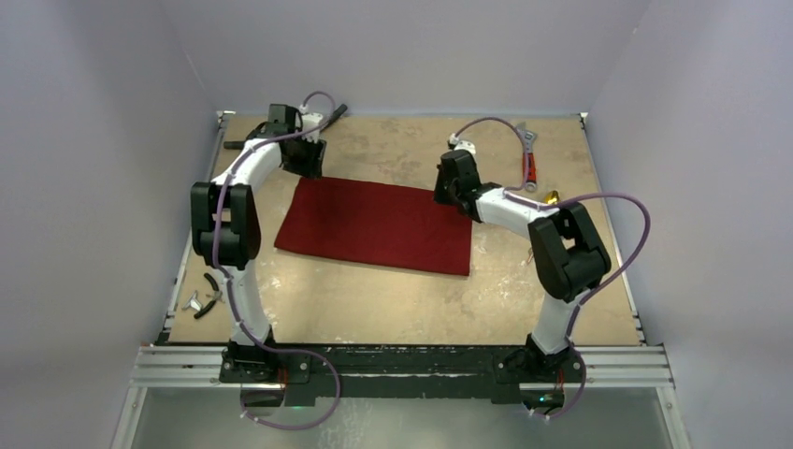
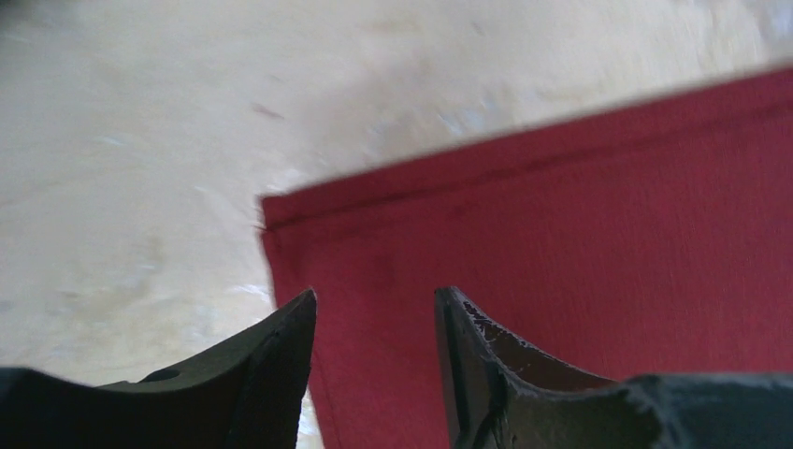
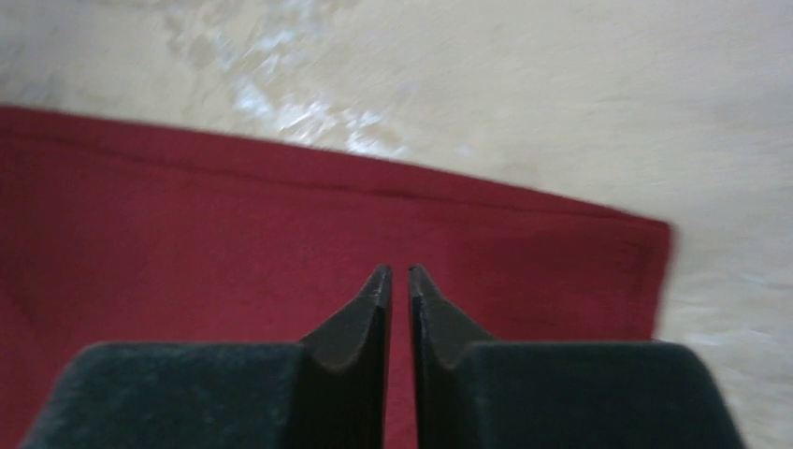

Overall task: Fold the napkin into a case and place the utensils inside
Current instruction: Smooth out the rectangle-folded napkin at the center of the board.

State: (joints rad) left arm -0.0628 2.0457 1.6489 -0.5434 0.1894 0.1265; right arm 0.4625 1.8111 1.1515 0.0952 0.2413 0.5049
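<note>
I see the napkin (image 1: 374, 225) lying as a flat maroon rectangle on the tabletop (image 1: 393, 299). Left fingers (image 2: 276, 365) are open, right fingers (image 3: 360, 327) barely parted; neither grips anything.

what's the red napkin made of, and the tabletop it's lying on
The napkin looks like soft woven cloth, matte dark red; the edge of its folded-over layer runs just short of the lower layer's edge in the left wrist view. The table seems to be wood or plywood board, tan and matte, with pale worn blotches, though that is hard to confirm.
</note>
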